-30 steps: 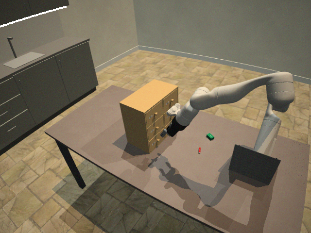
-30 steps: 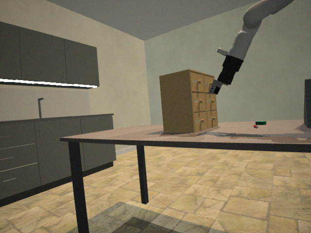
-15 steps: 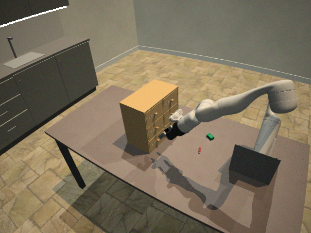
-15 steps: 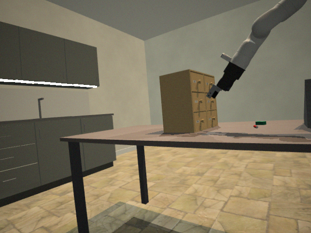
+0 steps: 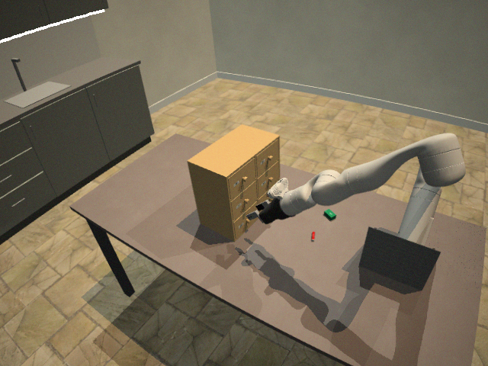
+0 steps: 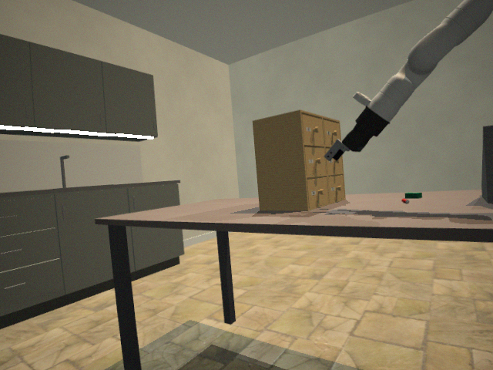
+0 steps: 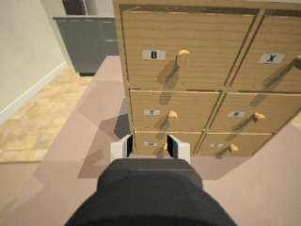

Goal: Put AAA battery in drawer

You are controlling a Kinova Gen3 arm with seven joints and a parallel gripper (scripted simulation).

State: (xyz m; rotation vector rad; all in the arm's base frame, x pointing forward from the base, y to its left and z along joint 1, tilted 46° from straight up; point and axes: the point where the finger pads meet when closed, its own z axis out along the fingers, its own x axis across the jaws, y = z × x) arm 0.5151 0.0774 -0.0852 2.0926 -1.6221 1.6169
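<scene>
Stone-patterned floor [image 5: 189, 106] [image 6: 310, 278] surrounds a wood-grained, boxy chest's [image 5: 213, 197] [image 6: 278, 167] [image 7: 188, 42] smooth-topped table [image 5: 157, 177] [image 6: 191, 210] [image 7: 71, 141]

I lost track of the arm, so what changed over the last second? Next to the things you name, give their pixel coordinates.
The end effector [image 5: 253, 210] [image 6: 332, 157] [image 7: 150, 142] moved lower, taking hold of nothing and letting nothing go. The chest [image 5: 213, 193] [image 6: 280, 167] [image 7: 202, 47], battery [image 5: 313, 236] [image 6: 404, 200] and green block [image 5: 329, 214] [image 6: 413, 195] stayed put.
</scene>
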